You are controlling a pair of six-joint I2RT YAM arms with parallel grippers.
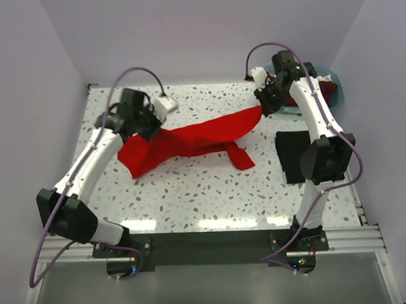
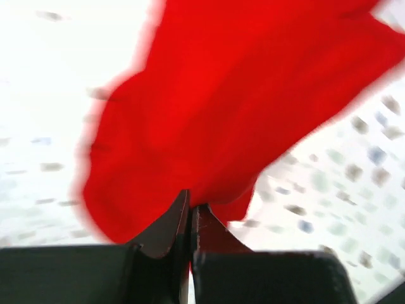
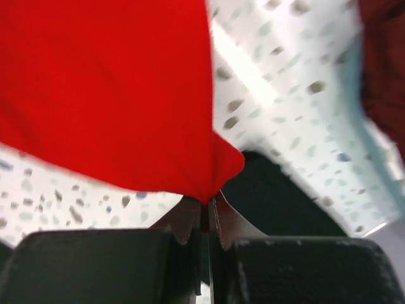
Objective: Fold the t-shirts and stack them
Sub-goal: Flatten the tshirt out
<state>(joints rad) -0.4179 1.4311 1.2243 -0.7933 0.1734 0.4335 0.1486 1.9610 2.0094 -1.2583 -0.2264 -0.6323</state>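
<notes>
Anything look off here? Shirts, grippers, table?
Nothing damaged or spilled. The one oddity: the red t-shirt hangs bunched and twisted between the left gripper and right gripper, both shut on it, with a loose flap dangling near its middle. The black t-shirt lies flat at the right.

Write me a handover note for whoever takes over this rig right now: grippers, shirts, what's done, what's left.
Left gripper: shut on one end of the red t-shirt.
Right gripper: shut on its other end; the shirt is stretched between them over the table, unfolded.
Black t-shirt: flat rectangle beside the right arm, looks folded.
Maroon t-shirt: in the blue basket, far right corner.
Done: apparently the black one.
Left: fold red, fold maroon, stack all three.
</notes>
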